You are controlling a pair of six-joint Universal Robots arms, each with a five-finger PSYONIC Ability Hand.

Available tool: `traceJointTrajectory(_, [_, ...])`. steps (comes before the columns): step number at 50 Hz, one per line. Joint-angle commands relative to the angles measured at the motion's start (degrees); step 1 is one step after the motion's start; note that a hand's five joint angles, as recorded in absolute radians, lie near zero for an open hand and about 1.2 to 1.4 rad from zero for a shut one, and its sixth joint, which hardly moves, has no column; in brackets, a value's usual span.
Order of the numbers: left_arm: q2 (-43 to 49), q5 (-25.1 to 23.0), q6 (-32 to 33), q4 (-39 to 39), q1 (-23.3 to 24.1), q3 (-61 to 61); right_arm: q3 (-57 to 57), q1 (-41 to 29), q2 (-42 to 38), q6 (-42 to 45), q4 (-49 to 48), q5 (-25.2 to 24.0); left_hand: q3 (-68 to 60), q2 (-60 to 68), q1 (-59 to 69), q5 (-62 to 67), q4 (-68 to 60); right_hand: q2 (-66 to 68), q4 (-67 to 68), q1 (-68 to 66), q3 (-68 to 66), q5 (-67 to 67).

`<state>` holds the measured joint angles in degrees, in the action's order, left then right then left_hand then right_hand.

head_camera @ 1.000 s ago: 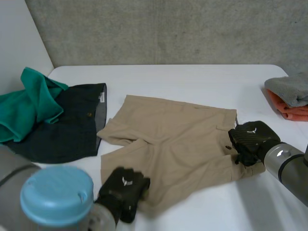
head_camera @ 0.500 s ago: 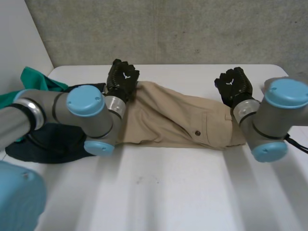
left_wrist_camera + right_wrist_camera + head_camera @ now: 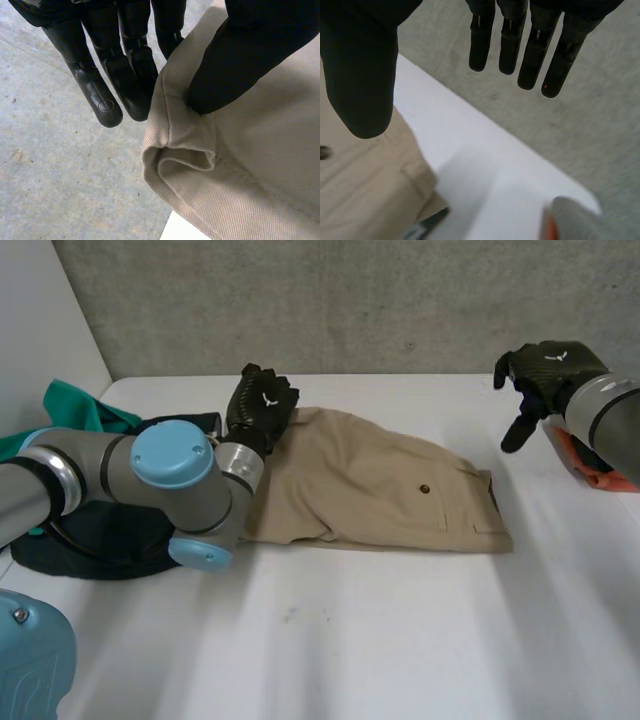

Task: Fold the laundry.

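Left fingers (image 3: 100,95) tight on tan shorts (image 3: 370,490), right fingers (image 3: 535,55) slack over white table (image 3: 350,640), grey wall (image 3: 350,300) behind.

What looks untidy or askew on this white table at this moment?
The folded beige fabric shorts lie slightly askew: their edges seem not to match at the end away from the left hand, which pinches one bunched corner. The green cloth lies crumpled.

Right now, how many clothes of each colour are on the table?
tan shorts: 1
green cloth: 1
dark garment: 1
orange cloth: 1
grey cloth: 1
Total: 5
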<state>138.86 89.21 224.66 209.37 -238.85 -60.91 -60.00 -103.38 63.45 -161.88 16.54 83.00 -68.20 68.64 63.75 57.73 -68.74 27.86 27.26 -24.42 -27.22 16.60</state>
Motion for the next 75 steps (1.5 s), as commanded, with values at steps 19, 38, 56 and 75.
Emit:
traceJointTrajectory(19, [12.22,-5.28,0.78,0.87,-0.56,15.02,15.26,-1.91,-26.09,-9.94,-9.68,-0.47,-11.8,11.36,16.25,12.27,-11.26,0.9,1.5,-4.33,-1.54,2.15])
traceJointTrajectory(38, [19.26,-5.8,0.87,-0.71,-2.4,23.55,28.28,-1.82,-38.76,-4.94,-9.86,9.28,-11.8,11.36,16.25,12.27,-11.26,43.28,43.88,-46.72,-43.93,44.54])
traceJointTrajectory(56, [0.98,-4.4,-0.19,-0.54,-1.53,7.57,0.45,-1.56,-9.44,-4.67,-16.02,4.02,57.31,-57.75,-52.86,-56.84,57.85,-17.86,-17.26,14.42,17.22,-16.6])
traceJointTrajectory(75, [-22.66,-3.61,-18.72,-1.15,-1.0,-26.18,-24.38,0.38,-1.38,7.81,-12.76,-5.75,56.98,-57.42,-52.52,-56.51,57.51,-7.87,-7.27,4.43,7.23,-6.61])
